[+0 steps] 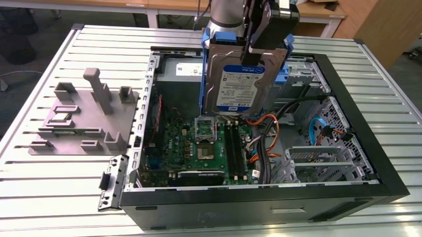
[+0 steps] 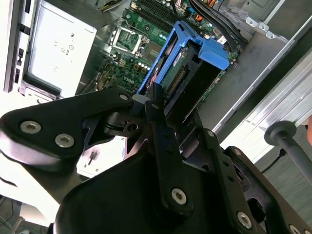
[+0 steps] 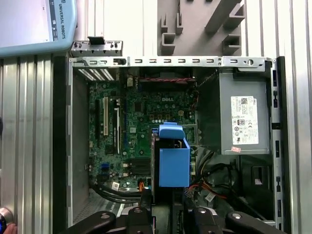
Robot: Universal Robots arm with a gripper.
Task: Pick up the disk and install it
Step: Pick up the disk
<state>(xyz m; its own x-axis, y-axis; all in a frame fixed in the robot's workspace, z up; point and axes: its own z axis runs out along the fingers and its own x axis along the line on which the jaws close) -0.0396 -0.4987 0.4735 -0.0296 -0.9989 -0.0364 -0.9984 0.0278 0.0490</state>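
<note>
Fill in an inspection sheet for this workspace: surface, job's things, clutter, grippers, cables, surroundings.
Surface: slatted metal table, bearing an open PC case.
Job's things: disk in its blue carrier, held upright above the motherboard, not yet installed.
Clutter: grey fixture beside the case on the exterior view's left; metal bracket at the case's corner.
Grippers: gripper shut on the disk's upper edge.
Cables: orange and black bundle and a blue cable inside the case.
Surroundings: wooden furniture behind the table.
</note>
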